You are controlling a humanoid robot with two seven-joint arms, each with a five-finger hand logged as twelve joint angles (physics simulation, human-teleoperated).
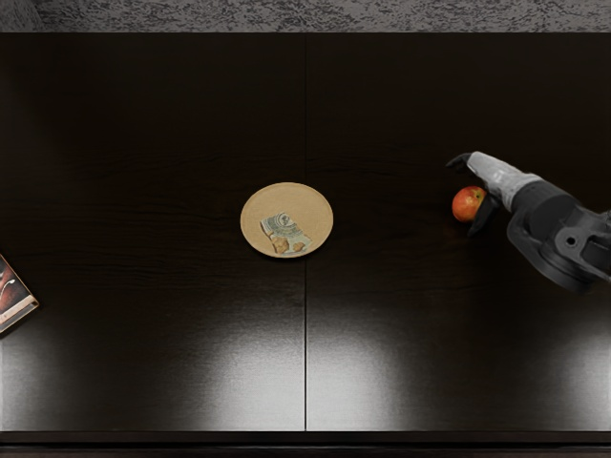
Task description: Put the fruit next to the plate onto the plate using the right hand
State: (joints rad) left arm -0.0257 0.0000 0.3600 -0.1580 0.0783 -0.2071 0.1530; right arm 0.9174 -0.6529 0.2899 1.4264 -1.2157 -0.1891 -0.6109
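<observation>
Dark, shiny table point(172, 363) w/ 1 thin line down the middle & 2 soft light spots near the front. On it: 1 plate point(286, 202), 1 fruit, 1 flat thing point(11, 296) at the left edge. Only 1 robot arm point(558, 234) shows. The plate is round, flat & tan, w/ a blue-and-orange picture on its lower part, & sits mid-table. The fruit is an apple point(467, 202): round, smooth, red w/ some orange-yellow, lying on the table well to the right of the plate. The arm is thick & dark grey, coming in from the right edge. The right hand point(492, 176) is pale grey w/ dark fingers point(460, 160), spread wide: 1 up past the apple, 1 just beside its lower right, not closed on it. The flat thing is reddish & tilted, cut off by the edge. Speckled grey wall point(286, 14) runs along the top.
</observation>
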